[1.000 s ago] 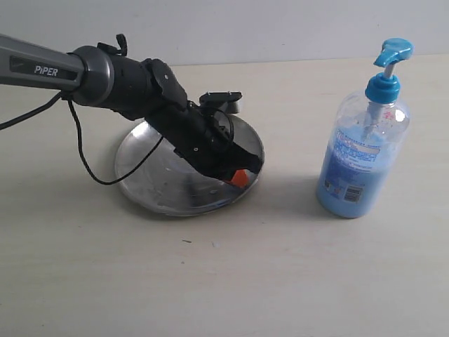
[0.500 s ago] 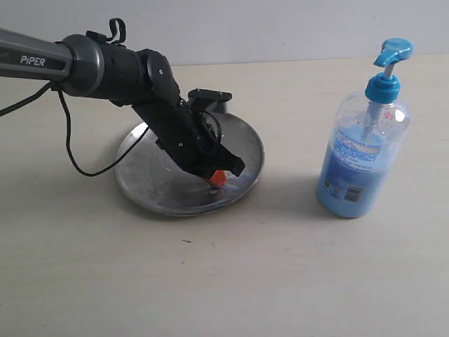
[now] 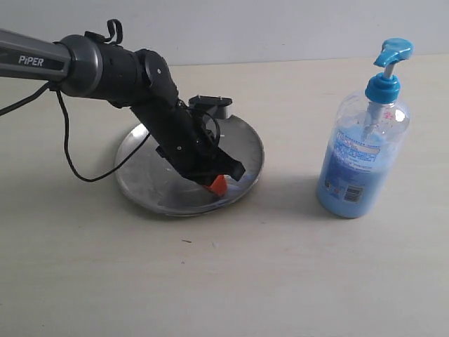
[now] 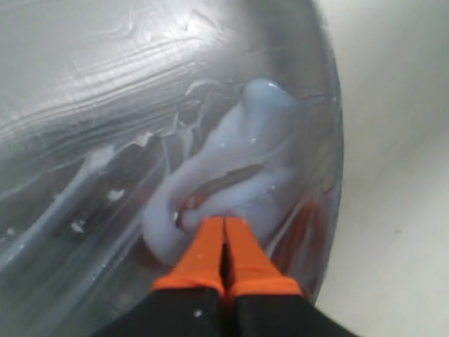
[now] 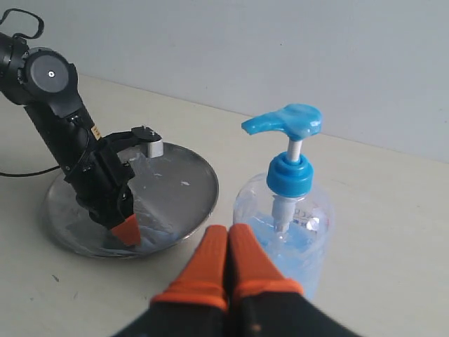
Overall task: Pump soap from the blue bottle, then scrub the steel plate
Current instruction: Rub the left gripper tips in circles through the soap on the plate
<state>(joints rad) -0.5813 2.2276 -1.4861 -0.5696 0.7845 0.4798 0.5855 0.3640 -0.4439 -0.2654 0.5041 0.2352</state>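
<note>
Looking across the pale worktop (image 3: 224,281), you have the left arm (image 3: 105,67) coming in from the left of the exterior view and slanting down onto the plate (image 3: 140,179). The plate lies flat on the worktop, left of centre, and its shiny metal is streaked and smeared. Well apart from it, over on the right, the bottle (image 3: 361,151) stands upright, with its blue pump head raised and blue liquid showing through the clear wall. A thin black cable (image 3: 70,151) hangs from the arm in a loop and crosses the plate's left edge.

Your left fingers (image 4: 214,242) are pressed together with nothing pinched between them. Their orange tips are down inside the plate, on the side nearer the bottle and close to the raised rim. Your right fingers (image 5: 214,249) are also pressed together and empty. In the right wrist view they point towards the bottle's body from the near side, apart from it.

The soap (image 4: 238,175) is a pale-blue blob smeared on the plate just inside the rim, and the tips of your left fingers rest at its edge
</note>
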